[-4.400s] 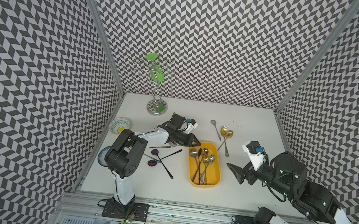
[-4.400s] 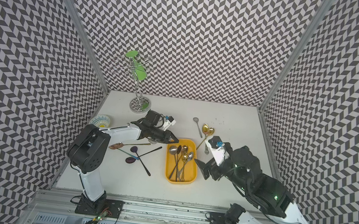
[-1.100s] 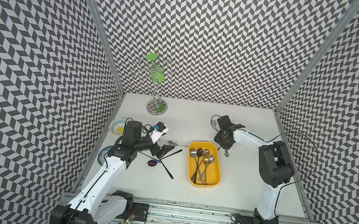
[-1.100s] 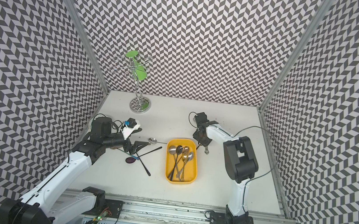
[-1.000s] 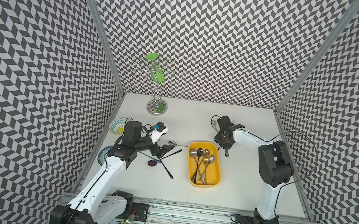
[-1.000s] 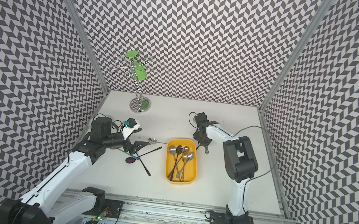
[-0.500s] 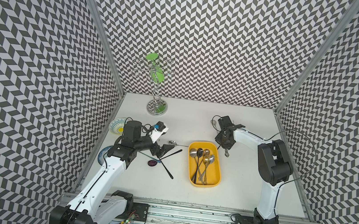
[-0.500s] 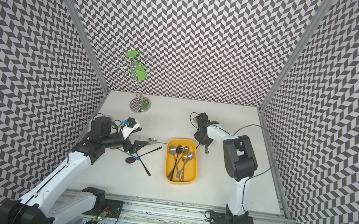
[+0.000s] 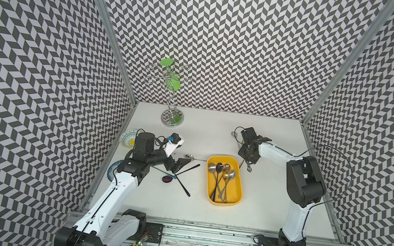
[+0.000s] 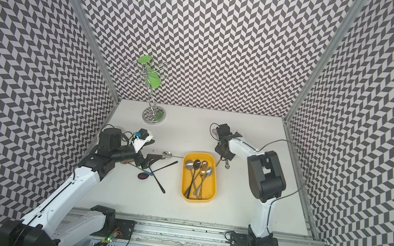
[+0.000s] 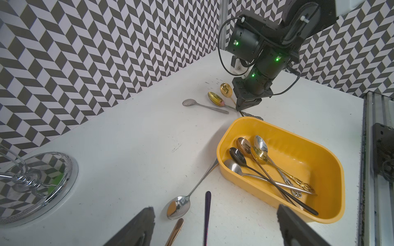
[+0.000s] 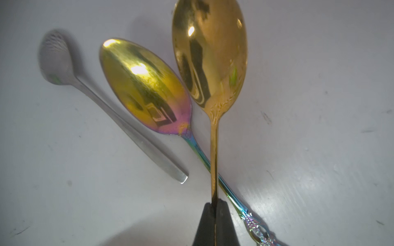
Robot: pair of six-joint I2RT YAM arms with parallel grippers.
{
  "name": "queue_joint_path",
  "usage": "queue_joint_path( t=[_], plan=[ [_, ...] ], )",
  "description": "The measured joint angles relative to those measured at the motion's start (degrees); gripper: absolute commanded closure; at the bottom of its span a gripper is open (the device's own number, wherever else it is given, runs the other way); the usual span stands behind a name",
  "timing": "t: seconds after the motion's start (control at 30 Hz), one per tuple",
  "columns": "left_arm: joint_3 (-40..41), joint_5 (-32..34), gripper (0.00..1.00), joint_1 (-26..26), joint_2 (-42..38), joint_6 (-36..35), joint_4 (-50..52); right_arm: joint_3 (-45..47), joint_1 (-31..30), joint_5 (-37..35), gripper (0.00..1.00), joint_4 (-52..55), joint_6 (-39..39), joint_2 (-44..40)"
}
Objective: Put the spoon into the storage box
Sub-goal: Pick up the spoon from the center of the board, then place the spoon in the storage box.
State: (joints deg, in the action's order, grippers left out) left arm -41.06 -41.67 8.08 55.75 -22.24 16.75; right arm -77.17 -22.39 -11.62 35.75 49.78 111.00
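My right gripper (image 12: 215,205) is shut on the thin handle of a gold spoon (image 12: 210,53), whose handle crosses over a rainbow-tinted spoon (image 12: 147,89) on the table. A matte silver spoon (image 12: 57,61) lies beside them. In both top views the right gripper (image 9: 246,157) (image 10: 223,155) points down just behind the yellow storage box (image 9: 241,193) (image 10: 215,182), which holds several spoons. My left gripper (image 11: 215,209) (image 9: 178,164) is open and holds nothing, high over a shiny silver spoon (image 11: 179,207) and dark long-handled spoons (image 9: 184,172) left of the box.
A chrome cup stand with a green cup (image 9: 171,115) stands at the back left. A patterned bowl (image 9: 129,137) and a blue plate (image 9: 113,169) sit along the left wall. A purple spoon (image 9: 166,179) lies under the left arm.
The right gripper's jaws have closed onto the gold spoon's handle. The left arm has moved up and away from the box, jaws now wide.
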Motion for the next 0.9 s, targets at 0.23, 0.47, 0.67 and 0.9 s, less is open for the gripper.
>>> queue_joint_path(
  t=[0.23, 0.47, 0.67, 0.9],
  plan=[
    [0.0, 0.0, 0.06, 0.0, 0.0, 0.0, 0.0, 0.5, 0.0, -1.8, 1.0, 0.2, -2.2, -5.1],
    [0.0, 0.0, 0.06, -0.4, 0.0, 0.1, 0.0, 4.6, 0.0, -1.8, 1.0, 0.4, -4.8, -11.5],
    [0.0, 0.2, 0.06, -0.6, 0.0, 0.3, -0.1, 9.0, -0.5, -0.9, 1.0, 0.3, -7.4, -19.0],
    [0.0, 1.1, 0.06, -1.0, 0.2, 1.2, -0.5, 13.6, -5.6, 0.6, 1.0, 0.2, -10.5, -28.0]
  ],
)
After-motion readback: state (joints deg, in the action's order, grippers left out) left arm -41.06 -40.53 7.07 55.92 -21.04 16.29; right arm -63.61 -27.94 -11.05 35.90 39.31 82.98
